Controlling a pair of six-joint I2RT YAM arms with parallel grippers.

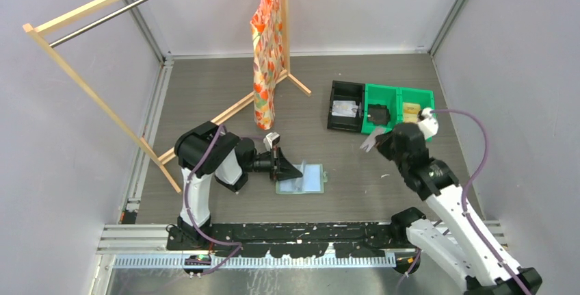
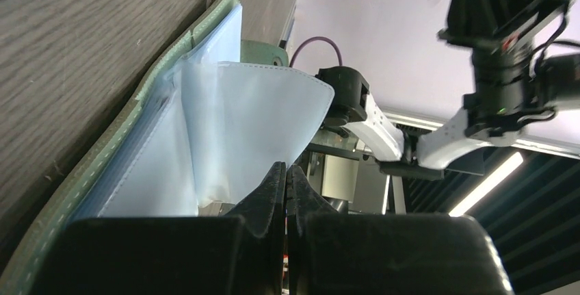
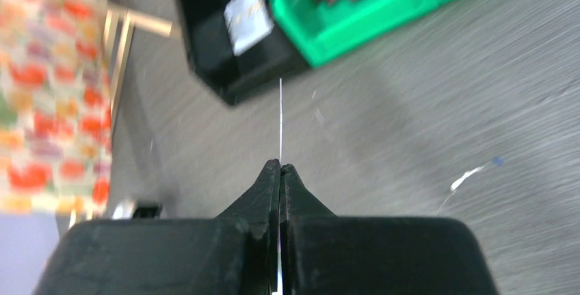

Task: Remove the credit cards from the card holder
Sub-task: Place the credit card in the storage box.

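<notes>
card holder [image 1: 306,180] open — long axis left-right; right claw [image 3: 280,165] pinches card [image 3: 280,117]

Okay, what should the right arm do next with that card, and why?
Probably carry the card forward over the black bin and release: the right gripper pinches it just short of that bin, where another pale card seems to lie.

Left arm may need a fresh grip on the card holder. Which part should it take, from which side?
I'd grip the card holder by the free edge of its raised pale blue pocket leaf, coming in low from the side where the left gripper is. That leaf stands off the table, so jaws fit both faces; the green cover lies flat, leaving no gap.
</notes>
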